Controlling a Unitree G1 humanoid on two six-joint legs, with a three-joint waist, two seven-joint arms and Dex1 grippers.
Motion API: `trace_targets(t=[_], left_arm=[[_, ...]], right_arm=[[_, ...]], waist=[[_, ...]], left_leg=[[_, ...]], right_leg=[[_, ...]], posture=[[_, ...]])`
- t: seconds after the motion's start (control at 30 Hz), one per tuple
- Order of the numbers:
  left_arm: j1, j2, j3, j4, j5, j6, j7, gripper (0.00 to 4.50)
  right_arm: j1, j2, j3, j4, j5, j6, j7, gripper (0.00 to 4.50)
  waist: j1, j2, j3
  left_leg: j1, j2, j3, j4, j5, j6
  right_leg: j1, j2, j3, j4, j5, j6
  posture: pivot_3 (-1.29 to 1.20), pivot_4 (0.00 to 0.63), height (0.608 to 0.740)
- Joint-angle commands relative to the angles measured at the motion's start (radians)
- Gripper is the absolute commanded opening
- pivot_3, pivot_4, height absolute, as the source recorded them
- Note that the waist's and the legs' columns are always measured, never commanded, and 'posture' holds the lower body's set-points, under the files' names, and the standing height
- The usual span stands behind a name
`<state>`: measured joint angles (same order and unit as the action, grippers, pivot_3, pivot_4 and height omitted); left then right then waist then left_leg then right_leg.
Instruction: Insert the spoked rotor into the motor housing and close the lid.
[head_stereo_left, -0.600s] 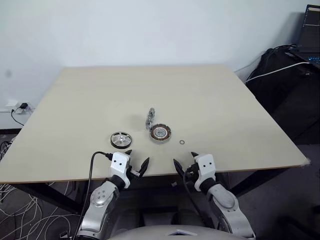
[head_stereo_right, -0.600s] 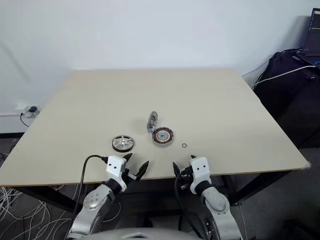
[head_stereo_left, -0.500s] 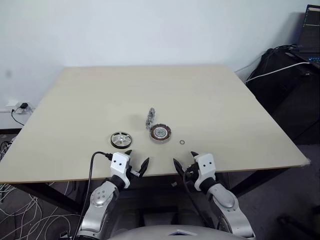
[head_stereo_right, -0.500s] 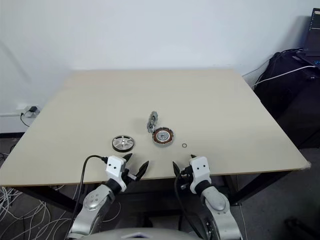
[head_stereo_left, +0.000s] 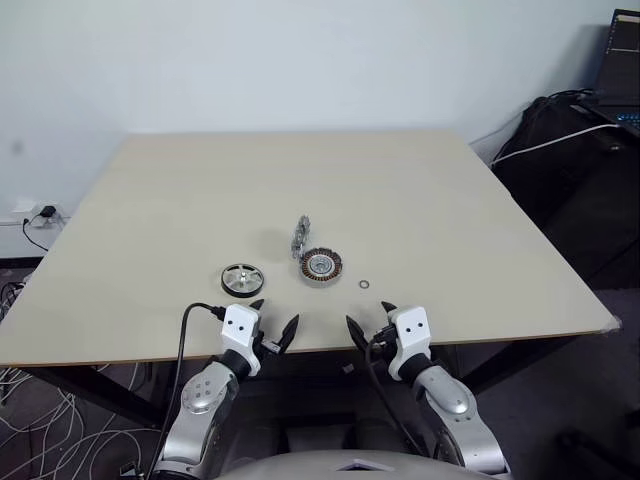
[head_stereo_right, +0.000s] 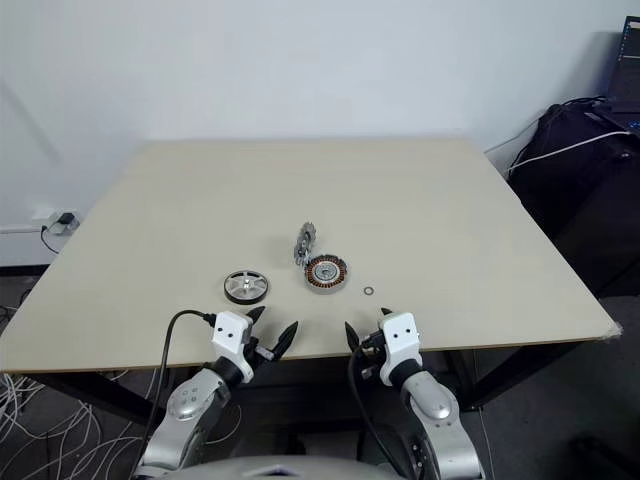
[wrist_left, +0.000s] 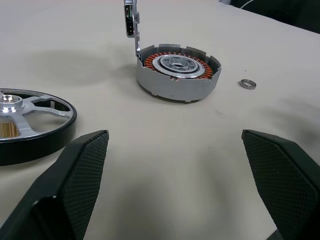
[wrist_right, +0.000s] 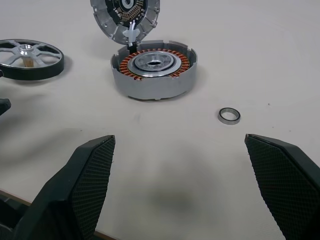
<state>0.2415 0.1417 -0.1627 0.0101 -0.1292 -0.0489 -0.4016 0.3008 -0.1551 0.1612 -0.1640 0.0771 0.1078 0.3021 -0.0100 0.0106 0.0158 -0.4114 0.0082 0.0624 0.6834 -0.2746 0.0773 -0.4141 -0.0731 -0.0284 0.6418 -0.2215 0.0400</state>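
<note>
The spoked rotor (head_stereo_left: 242, 279), a silver wheel with a dark rim, lies flat on the table's near left; it also appears as the rotor (wrist_left: 25, 117). To its right sits the motor housing (head_stereo_left: 320, 266), its copper windings ringing a pale centre (wrist_right: 154, 74). The lid (head_stereo_left: 300, 236) stands upright, hinged at the housing's far edge (wrist_right: 125, 17). My left gripper (head_stereo_left: 272, 328) and right gripper (head_stereo_left: 366, 322) hover open over the table's near edge, short of all parts and holding nothing.
A tiny loose metal ring (head_stereo_left: 364, 285) lies just right of the housing (wrist_right: 229, 116). The beige table (head_stereo_left: 420, 200) stretches wide beyond the parts. A dark bag with cables (head_stereo_left: 570, 140) stands off the table's right; floor cables (head_stereo_left: 25, 400) lie at the left.
</note>
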Motion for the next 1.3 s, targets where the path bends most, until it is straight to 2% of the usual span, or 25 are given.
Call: trace_targets(t=[0.03,0.2,0.63,0.9,1.17,1.3], left_arm=[[-0.017,-0.001,0.006,-0.024,-0.005,-0.014,-0.004,4.50],[-0.025,-0.003,0.007,-0.006,-0.002,-0.030,-0.006,4.50],[-0.032,-0.006,0.009,0.022,0.011,-0.067,0.011,4.50],[-0.017,-0.004,0.007,-0.007,0.011,-0.058,0.019,4.50],[-0.014,-0.004,-0.002,-0.044,0.011,-0.033,0.029,4.50],[-0.014,-0.003,-0.008,-0.064,0.014,-0.018,0.037,4.50]], right_arm=[[-0.028,0.004,-0.007,-0.012,-0.015,-0.009,-0.020,4.48],[-0.118,0.010,-0.010,0.060,-0.062,0.040,-0.069,4.48],[-0.417,0.055,-0.114,0.383,-0.022,0.088,-0.120,4.48],[-0.503,0.063,-0.130,0.520,-0.027,0.056,-0.117,4.48],[-0.520,0.083,-0.106,0.570,-0.046,0.038,-0.114,4.48],[-0.523,0.094,-0.105,0.589,-0.050,0.037,-0.121,3.54]], waist=[[0.000,0.000,0.000],[-0.001,0.000,0.000],[-0.001,0.000,0.000],[-0.002,0.001,0.000],[-0.002,0.002,0.000],[-0.003,0.002,-0.001]], left_leg=[[0.000,0.000,0.000,0.000,0.000,0.000],[0.000,0.000,0.000,0.000,0.000,0.000],[0.000,-0.001,0.001,0.000,0.000,0.000],[0.000,-0.001,0.001,0.000,0.001,0.002],[0.001,-0.001,0.002,0.000,0.002,0.003],[0.001,-0.001,0.002,0.000,0.002,0.003]], right_leg=[[0.000,0.000,0.000,0.000,0.000,0.000],[0.000,0.000,0.000,0.000,0.000,0.000],[0.000,0.001,0.000,0.000,0.002,-0.004],[0.000,0.003,-0.002,0.000,0.002,-0.004],[0.001,0.003,-0.002,0.001,0.002,-0.004],[0.001,0.003,-0.002,0.001,0.002,-0.003]], posture=[[0.00,0.000,0.740],[0.00,0.000,0.740],[0.00,0.000,0.740],[0.00,0.000,0.740],[0.00,0.000,0.740],[0.00,0.000,0.740]])
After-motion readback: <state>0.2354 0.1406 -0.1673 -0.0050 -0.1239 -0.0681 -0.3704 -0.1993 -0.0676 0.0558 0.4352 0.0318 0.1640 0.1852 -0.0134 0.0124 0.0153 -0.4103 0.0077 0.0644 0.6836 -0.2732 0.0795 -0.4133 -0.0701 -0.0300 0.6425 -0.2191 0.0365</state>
